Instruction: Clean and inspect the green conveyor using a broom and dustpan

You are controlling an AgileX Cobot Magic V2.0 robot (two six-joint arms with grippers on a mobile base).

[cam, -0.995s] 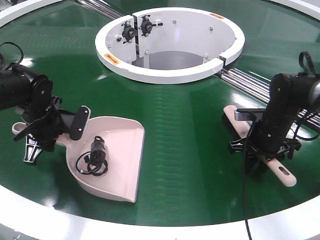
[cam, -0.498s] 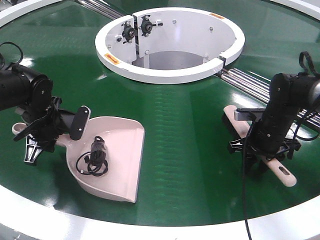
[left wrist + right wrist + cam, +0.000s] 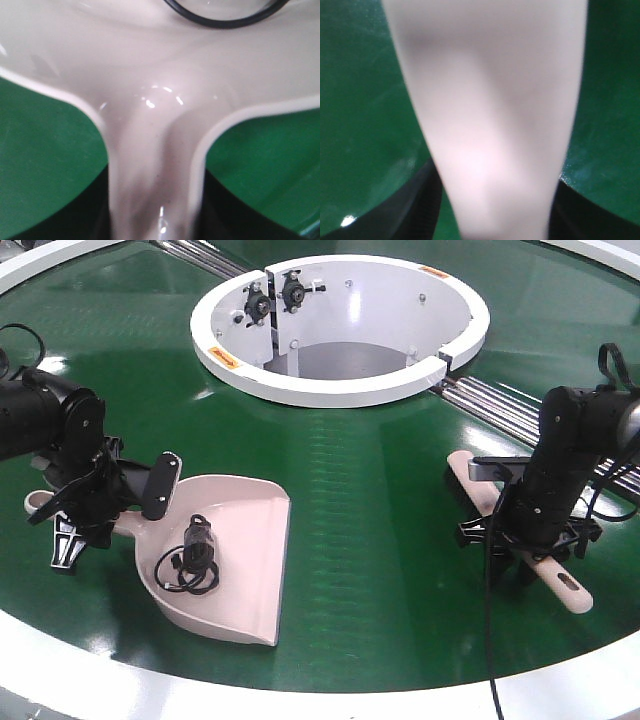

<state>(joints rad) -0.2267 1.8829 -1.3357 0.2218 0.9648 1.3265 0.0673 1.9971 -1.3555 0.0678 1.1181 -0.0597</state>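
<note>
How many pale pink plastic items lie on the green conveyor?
2. The wide pale pink plastic dustpan lies front left, handle in the left tool; the slim pale pink plastic broom lies right, under the right tool.

Pale pink dustpan (image 3: pixel 250 540) and slim broom (image 3: pixel 465 472) flat on glossy green conveyor (image 3: pixel 380 510), well apart

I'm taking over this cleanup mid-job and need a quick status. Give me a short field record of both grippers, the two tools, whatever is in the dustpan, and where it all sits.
left gripper: closed around the dustpan's handle
right gripper: closed around the broom's handle, partway along it
dustpan: on the green conveyor, open edge facing the broom
dustpan contents: coiled black cable with a small dark body
broom: low on the belt beside the steel rollers, apart from the dustpan
</note>
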